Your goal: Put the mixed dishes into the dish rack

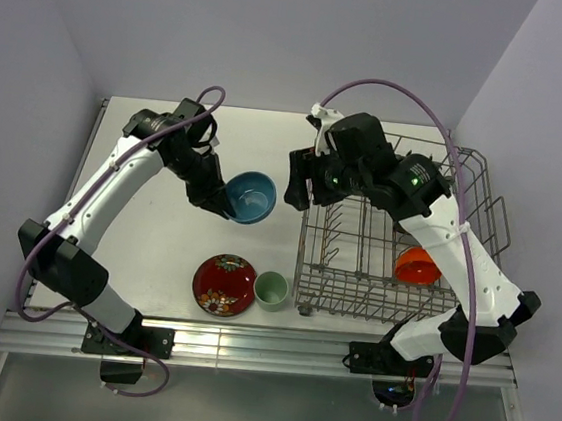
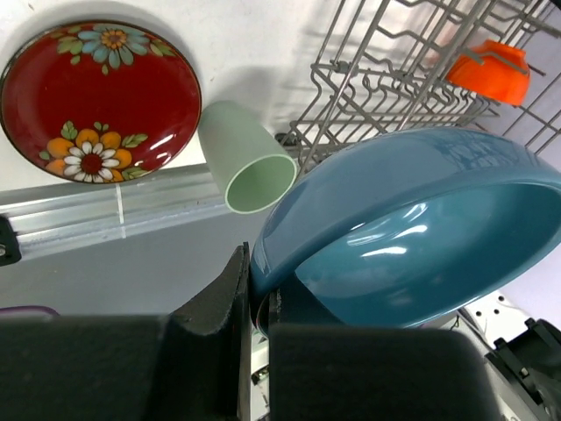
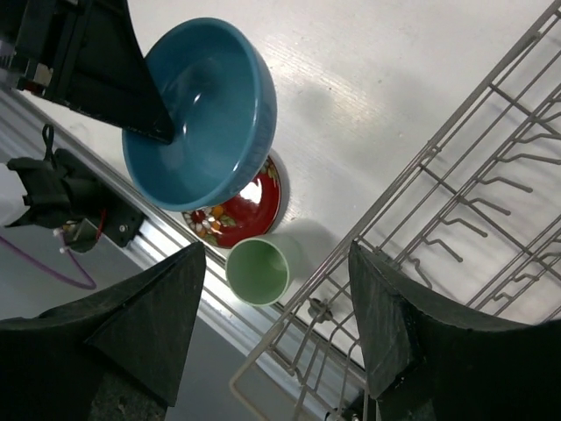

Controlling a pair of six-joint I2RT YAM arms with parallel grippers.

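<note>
Top view shows orange-red bowl [image 1: 418, 266] in dish rack [image 1: 338, 248]; right wrist view doesn't

White-shelled arms [image 1: 102, 187], black joints [image 1: 64, 263], looping purple cables [image 1: 390, 83], matte black pincer fingers [image 3: 131, 342].

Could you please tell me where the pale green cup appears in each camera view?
Top external: pale green cup low, at centre.
Left wrist: pale green cup in the upper half, left of centre.
Right wrist: pale green cup low, left of centre.
Shared landmark: the red patterned plate is next to it in every view.
</note>
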